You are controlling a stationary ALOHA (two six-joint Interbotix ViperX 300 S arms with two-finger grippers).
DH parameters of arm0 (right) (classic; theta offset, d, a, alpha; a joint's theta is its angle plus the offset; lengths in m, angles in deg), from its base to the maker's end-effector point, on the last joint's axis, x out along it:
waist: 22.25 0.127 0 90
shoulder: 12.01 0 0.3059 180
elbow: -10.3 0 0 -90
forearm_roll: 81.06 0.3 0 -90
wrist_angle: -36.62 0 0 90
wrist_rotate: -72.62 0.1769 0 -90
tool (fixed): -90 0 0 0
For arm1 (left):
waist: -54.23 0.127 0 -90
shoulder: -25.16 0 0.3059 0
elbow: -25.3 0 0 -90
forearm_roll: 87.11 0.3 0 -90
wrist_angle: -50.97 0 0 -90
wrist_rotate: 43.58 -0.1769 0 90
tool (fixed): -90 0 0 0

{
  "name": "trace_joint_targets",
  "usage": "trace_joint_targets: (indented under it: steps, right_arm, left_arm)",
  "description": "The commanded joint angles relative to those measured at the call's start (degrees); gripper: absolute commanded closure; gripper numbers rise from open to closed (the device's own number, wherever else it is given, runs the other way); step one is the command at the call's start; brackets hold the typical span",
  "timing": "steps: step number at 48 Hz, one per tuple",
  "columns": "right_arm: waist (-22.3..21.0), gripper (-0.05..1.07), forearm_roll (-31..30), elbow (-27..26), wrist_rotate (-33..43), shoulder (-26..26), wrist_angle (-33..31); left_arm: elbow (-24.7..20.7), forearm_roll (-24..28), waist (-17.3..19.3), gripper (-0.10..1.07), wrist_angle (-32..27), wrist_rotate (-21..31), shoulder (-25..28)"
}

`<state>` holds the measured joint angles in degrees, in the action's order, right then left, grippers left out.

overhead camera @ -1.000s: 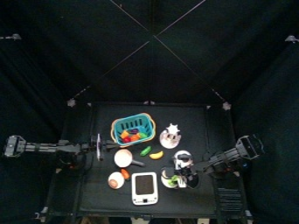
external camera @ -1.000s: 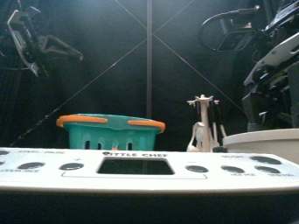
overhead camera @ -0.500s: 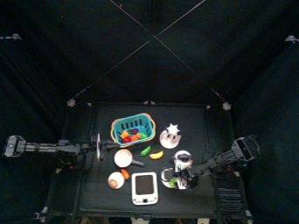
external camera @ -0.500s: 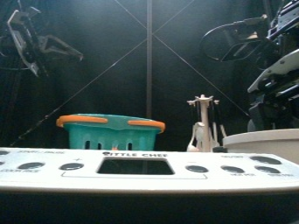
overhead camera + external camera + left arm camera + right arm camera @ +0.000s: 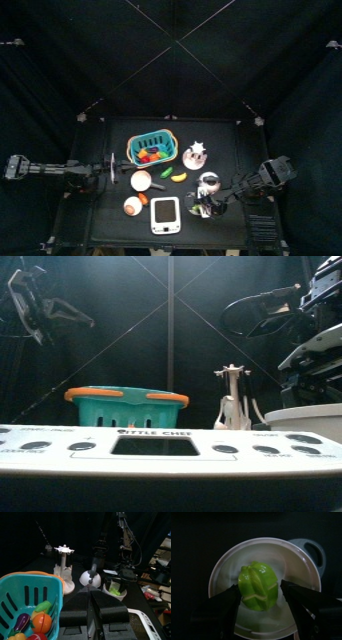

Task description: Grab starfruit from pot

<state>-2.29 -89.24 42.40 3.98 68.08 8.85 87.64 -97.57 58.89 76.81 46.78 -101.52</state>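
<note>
**Item: right gripper over pot, pre-grasp**

- **Task object.** Green, ridged, oblong starfruit (image 5: 256,586). It lies inside the small round pale-grey metal pot (image 5: 302,558), roughly at the pot's middle. The pot stands at the front right of the black desk (image 5: 107,140), just beside the white toy panel (image 5: 164,213).
- **Right gripper** (image 5: 260,594). Spread wide and holding nothing. It is poised directly above the pot and looks down into it.
- **Key relation.** The starfruit sits straight below the right gripper, between the two jaws, one on each long flank. Its long axis runs crosswise to the line along which the jaws would close, so the judgement is that closing would pinch it across its narrow width. Some gap shows only on the right side, and contact is not evident.
- **Left gripper** (image 5: 90,597). Rests at the desk's left side, well apart from the pot. Its jaws are only slightly parted, with nothing between them. The right arm is plainly the nearer one.
- **Other stock.** Teal plastic basket with orange rim (image 5: 151,148), holding toy vegetables, is at the rear centre.
- **Change since a second ago.** The right arm has lowered its gripper a little over the pot. The left arm and all the objects are unmoved.
</note>
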Motion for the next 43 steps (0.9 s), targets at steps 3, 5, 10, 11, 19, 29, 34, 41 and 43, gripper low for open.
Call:
trace_joint_targets:
  steps: [3,5,10,11,19,29,34,41,43]
  right_arm:
    - [-0.09,0.21,-0.09,-1.05,-0.09,0.79,1.05]
    - [-0.09,0.26,-0.18,-1.23,-0.09,0.79,1.05]
    - [-0.09,0.37,-0.26,-1.23,-0.09,0.79,0.97]
    - [-0.18,0.39,-0.26,-1.32,-0.09,0.88,1.05]
    - [-0.18,0.46,-1.05,-2.64,0.09,2.29,0.88]
    - [-0.26,0.46,-1.23,-2.11,0.09,3.43,0.79]
    - [-0.26,0.46,-1.23,-2.11,0.09,3.52,0.88]
    - [-0.26,0.46,-1.23,-2.81,0.09,4.66,0.62]
    - [-0.26,0.46,-1.14,-3.08,0.09,5.36,0.53]
  left_arm:
    - [-0.70,-0.09,0.18,0.57,0.44,0.00,0.26]
    - [-0.62,-0.18,0.18,0.57,0.44,0.00,0.26]
    - [-0.62,-0.18,0.18,0.57,0.44,0.00,0.26]
    - [-0.62,-0.09,0.18,0.57,0.44,0.00,0.26]
    - [-0.62,-0.09,0.09,0.57,0.44,0.00,0.26]
    - [-0.62,-0.09,0.18,0.57,0.44,0.00,0.26]
    - [-0.62,-0.18,0.18,0.57,0.44,0.00,0.26]
    - [-0.62,-0.18,0.09,0.57,0.44,0.00,0.26]
    - [-0.62,-0.18,0.18,0.57,0.44,0.00,0.26]
